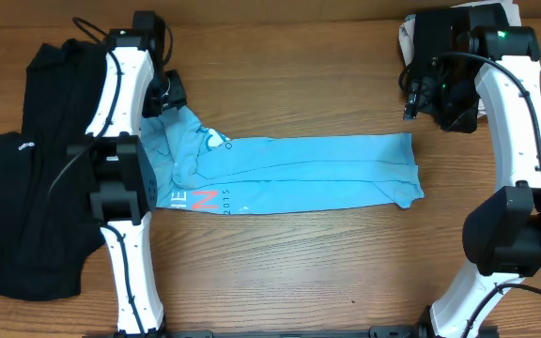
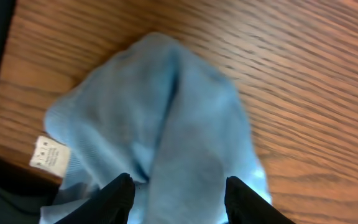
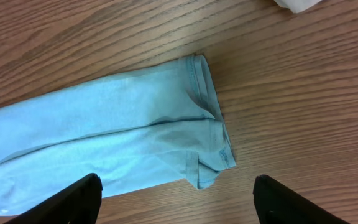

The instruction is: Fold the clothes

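Shirt [image 1: 308,174] lies as a long strip mid-counter [image 1: 299,282]. Left pincer [image 2: 179,186] is part open around a ridge of cloth at the shirt's tag end. Right pincer [image 3: 178,183] hangs wide apart over the shirt's other end, gripping nothing. Suggest pinching all layers there and lifting both ends level. Layer count in the left pincer is unreadable. The left arm cuts off the shirt's lettering.

Wood-grain worktop [image 1: 289,272]. A light blue T-shirt [image 1: 327,174], folded into a long strip, lies across the centre. A heap of black garments [image 1: 36,188] lies at the left edge. A white item [image 3: 298,4] lies at the far right corner.
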Available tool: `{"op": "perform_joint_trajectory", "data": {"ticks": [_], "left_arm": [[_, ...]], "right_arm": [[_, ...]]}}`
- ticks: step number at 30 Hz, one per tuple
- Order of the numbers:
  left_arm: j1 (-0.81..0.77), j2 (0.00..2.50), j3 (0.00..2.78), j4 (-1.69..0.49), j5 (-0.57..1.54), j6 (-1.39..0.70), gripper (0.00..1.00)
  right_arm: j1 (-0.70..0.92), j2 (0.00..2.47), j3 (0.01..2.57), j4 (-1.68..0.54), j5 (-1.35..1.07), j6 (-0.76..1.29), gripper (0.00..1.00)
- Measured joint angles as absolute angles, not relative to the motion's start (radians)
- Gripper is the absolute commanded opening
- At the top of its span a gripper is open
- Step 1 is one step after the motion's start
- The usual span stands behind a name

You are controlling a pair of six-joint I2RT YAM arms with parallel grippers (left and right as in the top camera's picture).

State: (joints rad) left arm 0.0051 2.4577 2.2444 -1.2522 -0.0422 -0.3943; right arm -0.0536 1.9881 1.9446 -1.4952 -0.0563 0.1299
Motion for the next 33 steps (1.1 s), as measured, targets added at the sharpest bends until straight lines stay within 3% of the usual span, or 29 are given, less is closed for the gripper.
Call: {"op": "perform_joint_trajectory", "data": {"ticks": [14, 18, 28, 33], "left_arm": [[0.008, 2.463, 2.129, -1.214, -0.041, -0.42, 0.35], [0.008, 2.464, 2.125, -1.206, -0.041, -0.421, 0.19], [0.009, 2.465, 2.139, -1.222, -0.026, -0.424, 0.18], [0.009, 2.465, 2.201, -1.263, -0.02, -0.413, 0.27]], "right_arm": [[-0.054, 1.988, 1.945, -1.493, -0.056, 0.13, 0.82], [-0.054, 1.988, 1.945, -1.493, -0.056, 0.13, 0.83], [-0.054, 1.988, 1.945, -1.493, -0.056, 0.13, 0.84], [-0.054, 1.988, 1.945, -1.493, -0.056, 0.13, 0.86]]}}
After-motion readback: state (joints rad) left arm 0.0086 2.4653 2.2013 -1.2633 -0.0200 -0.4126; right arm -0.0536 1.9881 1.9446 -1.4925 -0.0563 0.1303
